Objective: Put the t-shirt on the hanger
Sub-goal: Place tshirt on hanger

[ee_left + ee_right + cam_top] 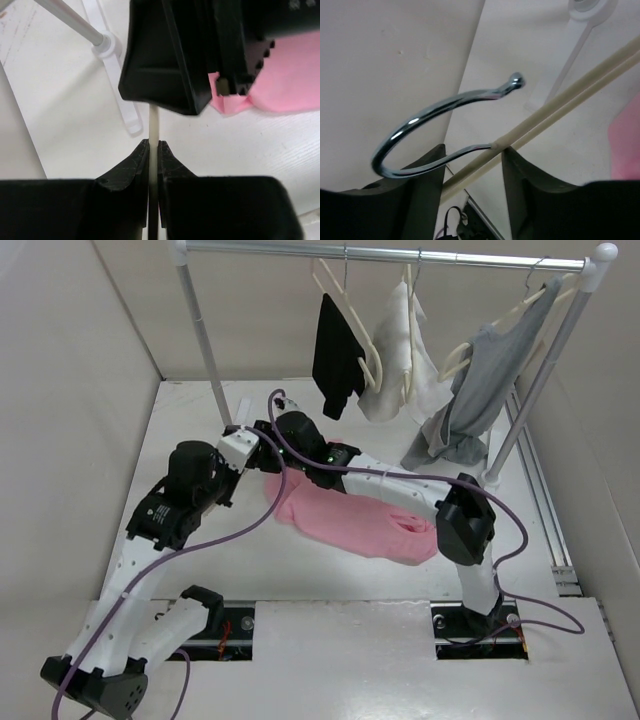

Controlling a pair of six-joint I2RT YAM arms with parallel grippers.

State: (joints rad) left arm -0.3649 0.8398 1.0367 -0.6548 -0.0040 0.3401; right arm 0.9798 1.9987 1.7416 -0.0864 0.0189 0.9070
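The left gripper (153, 145) reaches in over the table (330, 580) from the near left; in the left wrist view its fingers (131, 167) are pinched narrow on a thin cream bar of the hanger (154, 125), which runs straight up between them. Just to its right, the right gripper (472, 149) meets it at the far-left part of the table, close beside the rack's left foot (107, 47). In the right wrist view its fingers (520, 185) stand well apart with the hanger's neck passing between them, touching neither side as far as can be told; the metal hook (435, 107) curls out to the left above them, and the cream arms slant up to the right. From above, the hanger itself is mostly hidden by the two grippers. The t-shirt (370, 525) lies crumpled flat on the table to the right of both grippers, under the right arm's forearm, not on the hanger. On the rack's rail (400, 255) at the far side hang a black garment (338, 355), a white garment (395, 370) and, furthest right, a grey top (490, 390).
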